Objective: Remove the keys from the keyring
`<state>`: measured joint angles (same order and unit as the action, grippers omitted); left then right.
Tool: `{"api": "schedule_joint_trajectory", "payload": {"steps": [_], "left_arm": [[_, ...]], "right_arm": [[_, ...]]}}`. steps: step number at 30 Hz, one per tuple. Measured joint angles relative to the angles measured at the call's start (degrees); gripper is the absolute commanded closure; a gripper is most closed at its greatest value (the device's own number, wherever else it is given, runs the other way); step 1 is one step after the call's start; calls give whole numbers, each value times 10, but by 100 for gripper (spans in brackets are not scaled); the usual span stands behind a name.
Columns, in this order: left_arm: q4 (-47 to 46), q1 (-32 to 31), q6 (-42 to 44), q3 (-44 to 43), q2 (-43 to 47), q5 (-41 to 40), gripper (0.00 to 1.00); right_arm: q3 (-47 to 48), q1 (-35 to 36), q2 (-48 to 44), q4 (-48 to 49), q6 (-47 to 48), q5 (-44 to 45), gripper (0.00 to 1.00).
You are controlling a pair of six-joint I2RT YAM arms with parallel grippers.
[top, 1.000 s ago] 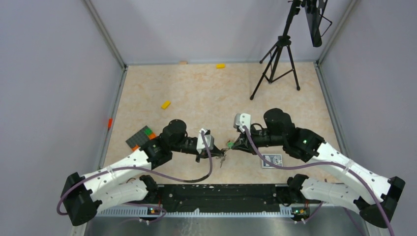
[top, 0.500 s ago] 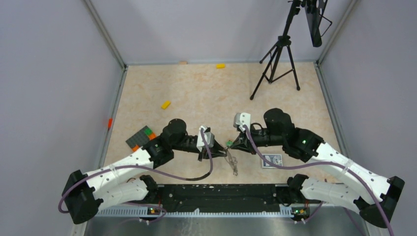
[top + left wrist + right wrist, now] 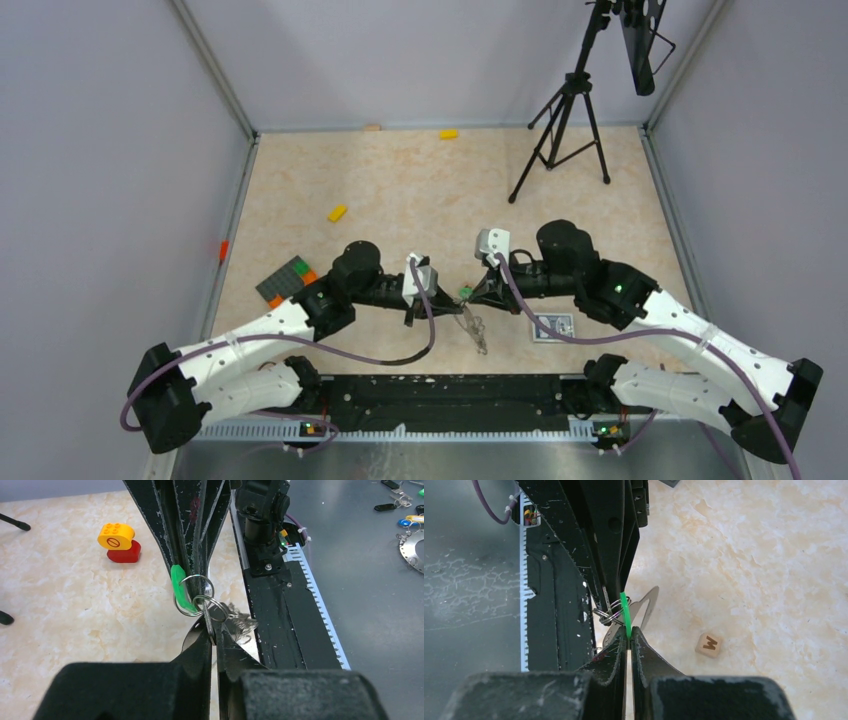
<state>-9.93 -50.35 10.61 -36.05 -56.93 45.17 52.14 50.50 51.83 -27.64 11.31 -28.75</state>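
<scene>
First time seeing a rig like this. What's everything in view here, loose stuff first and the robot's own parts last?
table: one, beige marble
tripod: one, black, far right corner
yellow bricks: two, far half of table
round yellow brick: one, touching a red brick, left wrist view
brick plate: one, grey with green and orange, near left
letter cube: one, wooden, marked M, on table
printed card: one, white, near right
wire rings: a couple, silver, mid-air, centre
green key: one, pinched by right gripper
silver keys: a few, hanging off the rings
keyring: one, flat grey, hanging under them
arms: two, white and black, near edge
left gripper: one, black, shut on wire rings
right gripper: one, black, shut on green key
</scene>
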Motion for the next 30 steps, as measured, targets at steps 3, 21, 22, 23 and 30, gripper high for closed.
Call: {"api": "schedule_joint_trajectory", "payload": {"steps": [3,21,22,23,30], "left_arm": [[1,0,0,0,0,-6,99],[209,0,131,-93,-11,-63,100],[220,0,141,-98,-11,-67,100],[228,0,151,-102,-11,-70,100],[281,0,241,-135,-10,-97,100]], "right_arm": [[0,0,0,0,0,0,100],[-9,0,-1,2,1,2,100],[-9,0,-1,2,2,2,100],[-9,0,-1,2,3,3,100],[-9,0,-1,2,42,13,100]]}}
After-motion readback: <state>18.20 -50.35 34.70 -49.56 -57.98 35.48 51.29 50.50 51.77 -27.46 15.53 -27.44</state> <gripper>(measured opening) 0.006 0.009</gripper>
